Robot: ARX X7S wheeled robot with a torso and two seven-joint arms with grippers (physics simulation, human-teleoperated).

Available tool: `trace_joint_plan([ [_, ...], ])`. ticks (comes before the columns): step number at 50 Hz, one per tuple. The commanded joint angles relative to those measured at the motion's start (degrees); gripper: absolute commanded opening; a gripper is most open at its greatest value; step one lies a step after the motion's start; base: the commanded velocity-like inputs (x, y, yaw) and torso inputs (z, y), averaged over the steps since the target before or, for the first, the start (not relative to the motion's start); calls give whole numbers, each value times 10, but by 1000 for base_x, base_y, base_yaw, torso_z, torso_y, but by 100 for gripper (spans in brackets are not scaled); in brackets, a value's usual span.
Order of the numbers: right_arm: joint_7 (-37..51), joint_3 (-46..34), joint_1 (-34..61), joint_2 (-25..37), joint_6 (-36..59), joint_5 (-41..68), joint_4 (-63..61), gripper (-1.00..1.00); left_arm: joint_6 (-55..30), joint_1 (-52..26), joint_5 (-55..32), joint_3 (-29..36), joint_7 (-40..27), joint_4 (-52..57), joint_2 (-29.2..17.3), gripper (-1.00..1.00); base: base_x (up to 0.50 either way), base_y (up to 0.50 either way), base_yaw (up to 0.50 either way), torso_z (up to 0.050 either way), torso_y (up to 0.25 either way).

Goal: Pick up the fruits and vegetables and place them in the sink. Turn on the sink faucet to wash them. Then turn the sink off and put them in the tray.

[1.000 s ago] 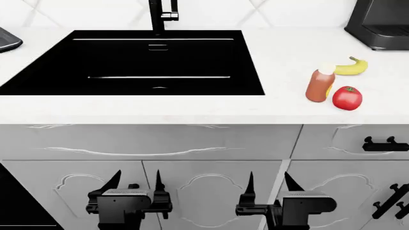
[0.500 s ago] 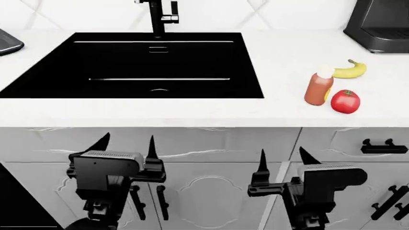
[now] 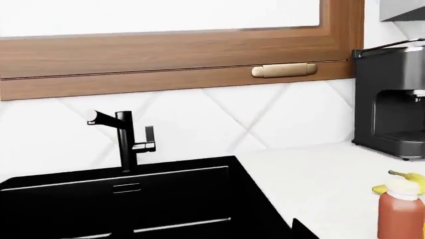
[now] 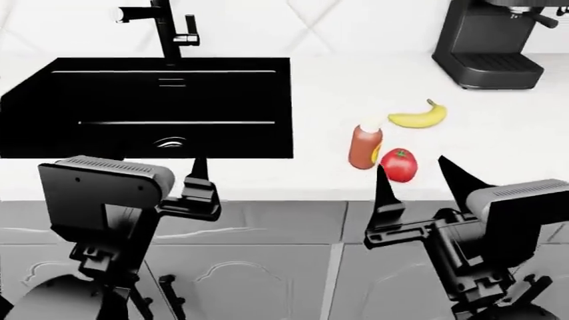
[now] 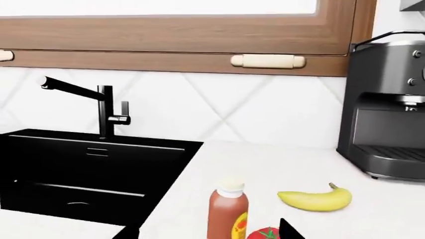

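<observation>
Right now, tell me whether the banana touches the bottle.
Apart. The head view shows white counter between the banana and the bottle.

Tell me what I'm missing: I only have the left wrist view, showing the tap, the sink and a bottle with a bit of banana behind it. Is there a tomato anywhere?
Observer: Yes. The head view shows a tomato on the counter, just right of the bottle.
Operator: Is the banana whole and free?
Observer: Whole. The banana lies flat on the counter behind the bottle, apart from it.
Operator: Is the right gripper holding anything?
Observer: No. The right gripper is open and empty, in front of the counter edge near the tomato.
</observation>
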Motion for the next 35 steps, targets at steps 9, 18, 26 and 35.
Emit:
trace_joint_plan([
  [9,-22,55,44,24,73,85,-73,100,-130,-78,-69,-34,-11,80,0,100,200,-495,0,50,0],
  [18,-15,65,56,32,89,103,-83,100,-128,-85,-134,-40,-58,81,-23,100,221,-477,0,50,0],
  [26,-1,72,80,42,126,133,-96,100,-184,-140,-265,-81,-124,85,-52,100,241,-458,0,50,0],
  [35,25,81,105,66,169,192,-110,100,-305,-275,-547,-161,-285,47,-73,100,251,-447,0,50,0],
])
